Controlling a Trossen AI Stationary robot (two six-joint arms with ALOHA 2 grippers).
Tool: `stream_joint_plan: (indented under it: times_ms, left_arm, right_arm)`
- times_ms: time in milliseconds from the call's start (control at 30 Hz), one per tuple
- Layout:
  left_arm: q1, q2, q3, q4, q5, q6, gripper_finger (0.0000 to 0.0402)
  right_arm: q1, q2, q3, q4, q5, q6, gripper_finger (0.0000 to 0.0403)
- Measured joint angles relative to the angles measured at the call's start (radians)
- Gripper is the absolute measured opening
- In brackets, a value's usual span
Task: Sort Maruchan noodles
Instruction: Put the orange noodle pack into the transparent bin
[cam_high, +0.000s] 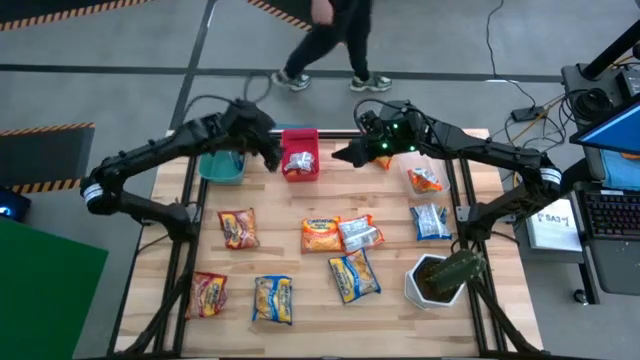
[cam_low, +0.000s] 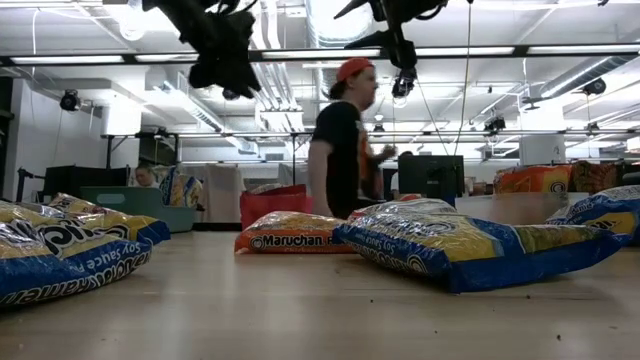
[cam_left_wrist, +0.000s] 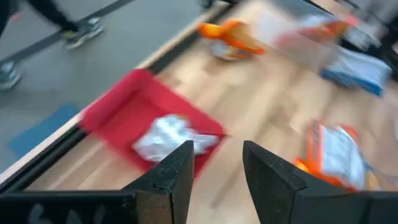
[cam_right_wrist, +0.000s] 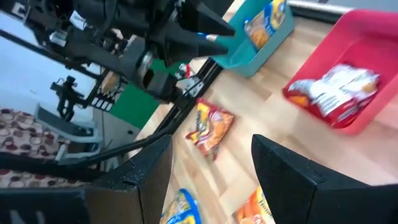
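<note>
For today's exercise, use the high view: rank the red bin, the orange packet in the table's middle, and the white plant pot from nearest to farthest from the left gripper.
1. Red bin, right beside the left gripper at the far edge.
2. Orange packet, mid-table.
3. White plant pot, near right corner.

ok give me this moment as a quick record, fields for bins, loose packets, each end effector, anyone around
red bin: far edge of table, holds a silver-and-red packet
teal bin: beside the red bin, holds a yellow-and-blue packet
loose packets: eight on the wooden table, including an orange packet mid-table
left end effector: open, empty, raised beside the red bin
right end effector: open, empty, raised near the red bin
plant pot: near right corner
person: walking past beyond the table
</note>
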Motion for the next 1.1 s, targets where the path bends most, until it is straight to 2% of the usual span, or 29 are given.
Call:
stream_joint_plan:
  times_ms: [233,467,667,833,967,1100]
  left_arm:
    - [-0.184,0.036,-0.005,0.004,0.009,0.110,0.0110]
    - [-0.304,0.054,-0.054,0.085,0.013,0.110,0.0095]
    - [-0.394,0.055,-0.146,0.190,0.012,-0.043,0.0079]
    - [-0.468,0.084,-0.250,0.343,-0.028,-0.240,0.0077]
    - [-0.531,0.146,-0.342,0.531,-0.042,-0.397,0.0077]
    - [-0.594,0.232,-0.400,0.651,-0.040,-0.539,0.0077]
  right_arm:
    - [0.075,0.041,0.000,-0.005,-0.002,0.079,0.0205]
    - [0.115,0.090,0.000,-0.223,-0.002,0.125,0.0205]
    - [0.118,0.099,0.000,-0.407,0.001,0.071,0.0205]
    - [0.118,0.094,0.000,-0.475,0.000,-0.008,0.0205]
    - [0.127,0.086,0.000,-0.505,-0.023,-0.071,0.0205]
    - [0.140,0.085,0.000,-0.509,-0.025,-0.117,0.0205]
